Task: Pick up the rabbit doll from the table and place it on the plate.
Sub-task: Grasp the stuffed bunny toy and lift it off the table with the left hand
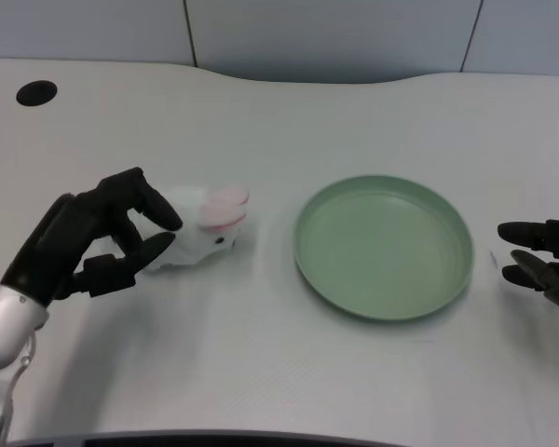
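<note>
- Black left hand [91,244] sits over the tail end of the rabbit doll [201,231], fingers in the air above its rear. No contact yet; the fingers have not clamped on the plush.
- White rabbit doll lies on its side on the table [289,382], left of centre, pink ears and dark eye pointing toward the plate; its back half is hidden behind the fingers. Judgement: hand comes in from the tail side so the head stays free and the carry to the right is unobstructed.
- Green plate [384,246] rests flat just right of the doll, apart from it, nothing in it; task placement not yet done.
- Dark round hole [36,92] near the table's far left corner.
- No brand, label or legible writing visible on doll, plate or table.
</note>
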Controlling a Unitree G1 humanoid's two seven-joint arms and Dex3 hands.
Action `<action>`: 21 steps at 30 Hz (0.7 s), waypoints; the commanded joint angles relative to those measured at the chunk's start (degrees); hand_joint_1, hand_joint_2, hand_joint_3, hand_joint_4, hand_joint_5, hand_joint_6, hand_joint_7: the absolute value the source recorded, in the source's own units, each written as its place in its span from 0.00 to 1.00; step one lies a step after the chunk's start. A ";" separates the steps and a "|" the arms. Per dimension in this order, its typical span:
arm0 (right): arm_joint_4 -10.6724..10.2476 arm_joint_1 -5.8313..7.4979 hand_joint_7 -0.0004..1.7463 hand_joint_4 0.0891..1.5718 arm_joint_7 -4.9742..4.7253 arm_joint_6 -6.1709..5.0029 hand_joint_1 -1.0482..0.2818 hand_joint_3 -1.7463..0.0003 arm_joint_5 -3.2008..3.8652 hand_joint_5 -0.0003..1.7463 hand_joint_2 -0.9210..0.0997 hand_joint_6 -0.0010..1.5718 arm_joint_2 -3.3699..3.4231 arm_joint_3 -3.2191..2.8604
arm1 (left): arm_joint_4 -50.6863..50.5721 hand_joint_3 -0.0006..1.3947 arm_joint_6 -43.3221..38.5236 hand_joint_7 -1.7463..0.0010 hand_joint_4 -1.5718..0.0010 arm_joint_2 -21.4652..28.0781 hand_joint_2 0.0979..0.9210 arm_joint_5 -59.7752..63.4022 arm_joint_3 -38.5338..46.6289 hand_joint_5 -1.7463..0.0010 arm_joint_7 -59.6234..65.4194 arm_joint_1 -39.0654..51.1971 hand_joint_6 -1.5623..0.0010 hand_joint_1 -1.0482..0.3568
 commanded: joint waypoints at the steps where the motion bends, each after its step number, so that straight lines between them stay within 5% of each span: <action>1: -0.62 0.72 0.00 0.63 -0.82 0.78 0.46 0.89 0.05 0.00 0.00 0.60 0.36 -0.02 | 1.06 0.18 -0.82 0.82 0.69 6.45 1.00 12.49 -4.28 0.54 6.05 -5.36 0.60 0.40; 4: -0.57 0.73 0.00 0.63 -0.94 0.65 0.46 0.89 0.05 0.00 0.00 0.60 0.55 0.00 | 2.51 0.05 -1.33 0.97 0.73 9.12 1.00 20.65 -8.00 0.77 11.07 -9.43 0.64 0.37; 7: -0.13 0.68 0.00 0.63 -0.79 -0.06 0.46 0.89 0.09 0.00 0.00 0.59 0.62 -0.01 | 4.67 0.01 -0.94 1.00 0.79 10.61 0.98 25.82 -11.45 0.87 13.33 -13.84 0.72 0.30; 14: 0.24 0.76 0.00 0.64 -0.32 -0.79 0.47 0.89 0.49 0.00 0.00 0.60 0.91 -0.14 | 9.47 0.00 4.45 1.00 0.97 11.44 0.94 30.08 -17.95 0.96 5.99 -22.87 0.87 0.16; 21: -1.08 1.54 0.01 0.65 -0.19 -0.13 0.46 0.89 0.56 0.01 0.00 0.61 0.89 -0.22 | 18.93 0.00 6.71 1.00 1.00 8.88 0.96 28.91 -22.50 1.00 -1.07 -30.25 0.96 0.11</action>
